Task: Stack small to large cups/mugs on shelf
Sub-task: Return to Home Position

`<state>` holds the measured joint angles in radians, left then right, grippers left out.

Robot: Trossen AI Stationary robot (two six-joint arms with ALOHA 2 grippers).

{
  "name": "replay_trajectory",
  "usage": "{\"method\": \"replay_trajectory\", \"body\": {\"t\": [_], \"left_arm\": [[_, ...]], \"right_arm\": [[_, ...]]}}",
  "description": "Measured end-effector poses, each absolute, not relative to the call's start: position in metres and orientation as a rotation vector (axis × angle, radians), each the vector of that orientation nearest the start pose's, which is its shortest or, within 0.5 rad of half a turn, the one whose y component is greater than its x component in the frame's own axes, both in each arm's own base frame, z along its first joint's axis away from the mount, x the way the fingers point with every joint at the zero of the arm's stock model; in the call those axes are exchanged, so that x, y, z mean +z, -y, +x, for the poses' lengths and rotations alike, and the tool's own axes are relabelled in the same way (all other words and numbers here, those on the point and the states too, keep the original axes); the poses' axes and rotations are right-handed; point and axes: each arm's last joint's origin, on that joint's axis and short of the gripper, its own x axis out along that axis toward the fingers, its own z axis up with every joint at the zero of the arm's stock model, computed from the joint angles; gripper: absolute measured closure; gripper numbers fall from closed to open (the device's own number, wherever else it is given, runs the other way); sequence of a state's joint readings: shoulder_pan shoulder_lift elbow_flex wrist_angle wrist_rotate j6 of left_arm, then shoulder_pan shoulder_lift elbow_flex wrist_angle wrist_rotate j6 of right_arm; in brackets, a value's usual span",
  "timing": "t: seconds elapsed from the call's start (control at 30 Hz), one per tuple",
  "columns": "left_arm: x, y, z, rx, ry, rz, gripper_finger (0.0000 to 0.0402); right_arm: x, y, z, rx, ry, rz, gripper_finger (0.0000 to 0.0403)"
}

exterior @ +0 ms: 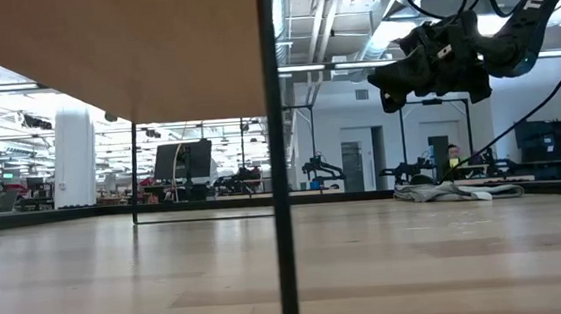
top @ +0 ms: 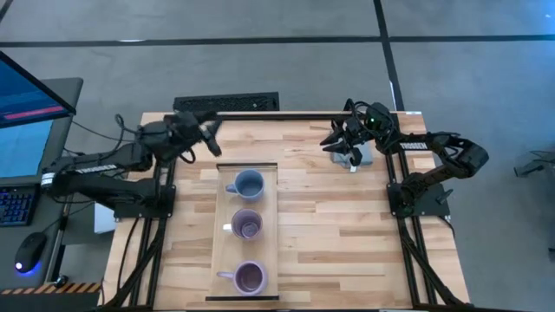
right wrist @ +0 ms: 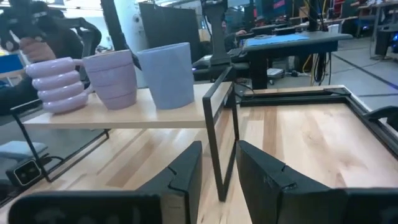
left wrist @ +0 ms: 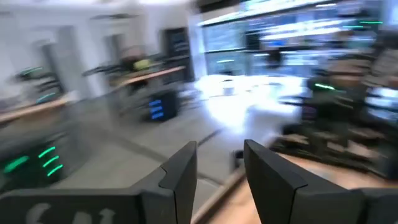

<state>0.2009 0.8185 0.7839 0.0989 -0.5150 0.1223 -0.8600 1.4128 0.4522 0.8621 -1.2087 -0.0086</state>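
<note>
The left gripper [top: 212,139] hangs over the far left part of the table [top: 329,234], left of the shelf's far end. In the left wrist view its fingers [left wrist: 180,177] stand slightly parted with a narrow gap between them, and they hold nothing. The right gripper [top: 336,141] is at the far right part of the table, raised clear of the surface and above a grey folded cloth [top: 362,156] that lies flat there. In the right wrist view its fingers [right wrist: 186,171] are likewise parted by a narrow gap and grip nothing. Between the two arms, the shelf [top: 221,208] runs lengthwise from far to near along the left half of the table: a pale wooden board carried above the tabletop on thin dark legs [exterior: 279,177]. Three mugs stand upright on the board in a single row, close together. The blue-grey mug [top: 249,184] is at the far end. The purple patterned mug [top: 247,224] is in the middle. The purple mug [top: 250,277] is at the near end. A black mesh object lies beyond the table's far edge, and a monitor [top: 30,108] stands left of the left arm.
</note>
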Motion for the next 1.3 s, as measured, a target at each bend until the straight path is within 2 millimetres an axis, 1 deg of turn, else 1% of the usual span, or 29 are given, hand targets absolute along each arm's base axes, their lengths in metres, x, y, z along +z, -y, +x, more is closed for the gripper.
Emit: {"method": "replay_trajectory", "body": {"t": [0.07,0.13,0.2,0.27,0.33,0.37,0.47,0.5,0.57,0.6,0.63,0.67,0.7,0.8,0.83,0.87,0.9,1.03,1.1,1.2,1.3], "left_arm": [[0.342,-0.049,0.177,0.611,0.052,0.157,0.028],[0.336,-0.05,0.178,0.562,0.136,0.187,0.028],[0.33,-0.051,0.176,0.568,0.174,0.206,0.028],[0.319,-0.053,0.173,0.614,0.149,0.209,0.028],[0.311,-0.057,0.17,0.716,0.104,0.204,0.028],[0.305,-0.06,0.168,0.796,0.062,0.211,0.028],[0.297,-0.067,0.16,1.114,-0.04,0.228,0.028],[0.295,-0.069,0.156,1.227,-0.065,0.215,0.028],[0.289,-0.071,0.151,1.413,-0.068,0.13,0.028],[0.286,-0.071,0.15,1.451,-0.06,0.091,0.028],[0.283,-0.071,0.151,1.436,-0.062,0.076,0.028],[0.281,-0.072,0.152,1.366,-0.079,0.084,0.028],[0.28,-0.074,0.155,1.254,-0.094,0.095,0.028],[0.278,-0.076,0.163,0.803,-0.106,0.147,0.028],[0.278,-0.078,0.165,0.684,-0.092,0.16,0.028],[0.278,-0.08,0.166,0.619,-0.08,0.159,0.028],[0.278,-0.084,0.165,0.614,-0.076,0.147,0.028],[0.277,-0.101,0.153,0.872,-0.095,0.105,0.028],[0.278,-0.104,0.146,0.928,-0.106,0.095,0.028],[0.279,-0.103,0.134,0.933,-0.054,0.098,0.028],[0.266,-0.095,0.119,0.94,0.023,0.097,0.028]], "right_arm": [[0.19,0.168,0.181,0.351,-0.053,0.083,0.028],[0.189,0.168,0.181,0.352,-0.057,0.092,0.028],[0.188,0.168,0.18,0.358,-0.06,0.097,0.028],[0.189,0.169,0.179,0.369,-0.059,0.097,0.028],[0.189,0.17,0.178,0.361,-0.058,0.096,0.028],[0.189,0.171,0.177,0.355,-0.057,0.095,0.028],[0.189,0.176,0.172,0.338,-0.054,0.096,0.028],[0.189,0.177,0.17,0.342,-0.053,0.097,0.028],[0.189,0.179,0.167,0.352,-0.053,0.103,0.028],[0.189,0.18,0.166,0.354,-0.054,0.109,0.028],[0.189,0.181,0.165,0.36,-0.053,0.112,0.028],[0.189,0.181,0.164,0.364,-0.053,0.113,0.028],[0.188,0.182,0.163,0.365,-0.053,0.115,0.028],[0.188,0.182,0.162,0.362,-0.054,0.118,0.028],[0.188,0.182,0.162,0.362,-0.054,0.116,0.028],[0.188,0.182,0.162,0.362,-0.053,0.113,0.028],[0.188,0.182,0.162,0.363,-0.053,0.113,0.028],[0.187,0.182,0.162,0.363,-0.058,0.123,0.028],[0.187,0.182,0.162,0.366,-0.059,0.123,0.028],[0.187,0.182,0.162,0.373,-0.055,0.108,0.028],[0.187,0.183,0.16,0.369,-0.053,0.1,0.028]]}}
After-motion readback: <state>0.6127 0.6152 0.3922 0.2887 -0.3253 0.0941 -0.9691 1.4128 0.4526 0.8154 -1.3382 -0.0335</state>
